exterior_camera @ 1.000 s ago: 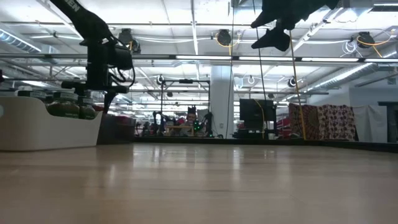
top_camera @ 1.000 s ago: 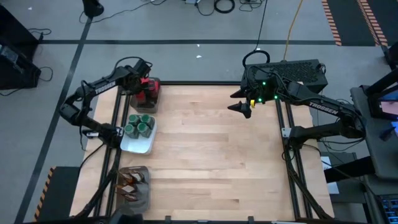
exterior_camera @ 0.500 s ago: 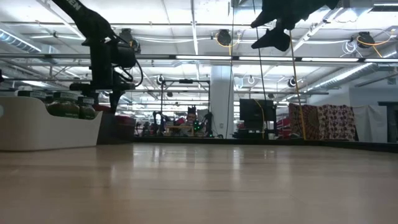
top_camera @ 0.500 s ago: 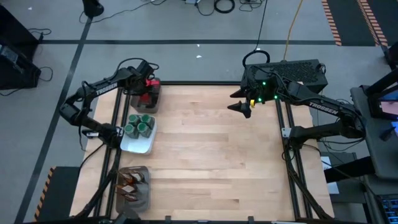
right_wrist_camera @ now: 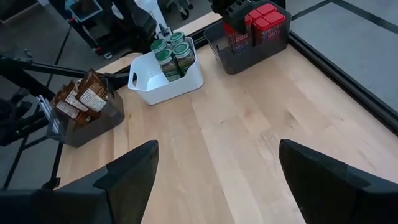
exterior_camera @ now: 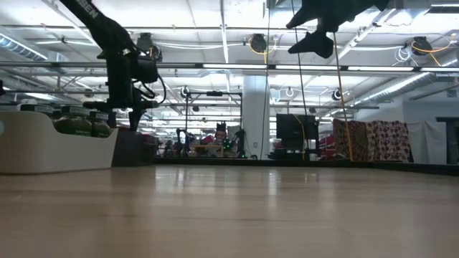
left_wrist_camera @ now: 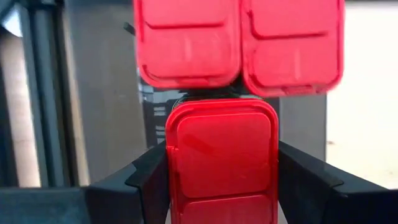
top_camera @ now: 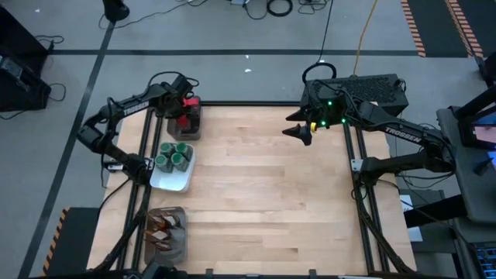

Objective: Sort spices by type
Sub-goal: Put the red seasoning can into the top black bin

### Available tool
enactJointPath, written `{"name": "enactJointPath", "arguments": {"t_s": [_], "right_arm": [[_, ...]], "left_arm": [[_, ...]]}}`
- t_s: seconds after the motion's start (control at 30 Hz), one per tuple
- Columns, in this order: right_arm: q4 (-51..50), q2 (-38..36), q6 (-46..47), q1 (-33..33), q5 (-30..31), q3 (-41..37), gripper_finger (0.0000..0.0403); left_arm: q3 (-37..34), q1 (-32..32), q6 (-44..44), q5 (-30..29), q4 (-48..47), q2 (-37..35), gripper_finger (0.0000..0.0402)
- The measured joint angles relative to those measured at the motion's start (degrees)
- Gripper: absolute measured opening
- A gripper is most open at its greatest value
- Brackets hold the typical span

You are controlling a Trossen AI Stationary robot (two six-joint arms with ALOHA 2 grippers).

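Observation:
My left gripper (top_camera: pixel 184 107) hangs over the grey mesh tray (top_camera: pixel 195 130) at the table's far left corner, open around a red box (left_wrist_camera: pixel 221 158). Two more red boxes (left_wrist_camera: pixel 239 43) stand side by side in the tray just beyond it. The jars with green lids (top_camera: pixel 173 157) stand in the white dish (top_camera: pixel 174 180), and the brown-orange sachets (top_camera: pixel 164 227) stand upright in a second grey tray (top_camera: pixel 180 246) at the near left. My right gripper (top_camera: pixel 297 133) waits open, raised above the table's far right part, with nothing between its fingers (right_wrist_camera: pixel 134 174). My left gripper has the red box between its two open fingers, not yet pinching it. The fingers come from above and point steeply down. The box's top faces up at the wrist. I cannot tell whether its underside rests in the tray.
The white dish's wall (exterior_camera: pixel 50 147) fills the left of the low view, in front of the far tray. The three containers stand in a row along the table's left edge. The bare wooden top (top_camera: pixel 271 194) stretches from them to the right edge.
My left gripper has rolled its wrist above the far tray, but the red box has not turned with it. The right arm has kept still.

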Motion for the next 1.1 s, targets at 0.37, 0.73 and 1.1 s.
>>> {"name": "enactJointPath", "arguments": {"t_s": [0.37,0.73,1.1], "right_arm": [[-0.2,0.0,1.5,0.2,3.0,0.0,0.0315],[-0.1,0.0,1.3,0.2,3.4,0.0,0.0315],[-0.1,0.0,0.6,0.2,3.3,0.0,0.0315]], "left_arm": [[0.0,0.0,2.0,-0.6,0.2,-0.1,0.0235],[0.0,0.0,2.2,-1.5,0.2,-0.1,0.0235],[0.0,-0.9,3.4,-5.2,0.4,-0.1,0.0267]]}}
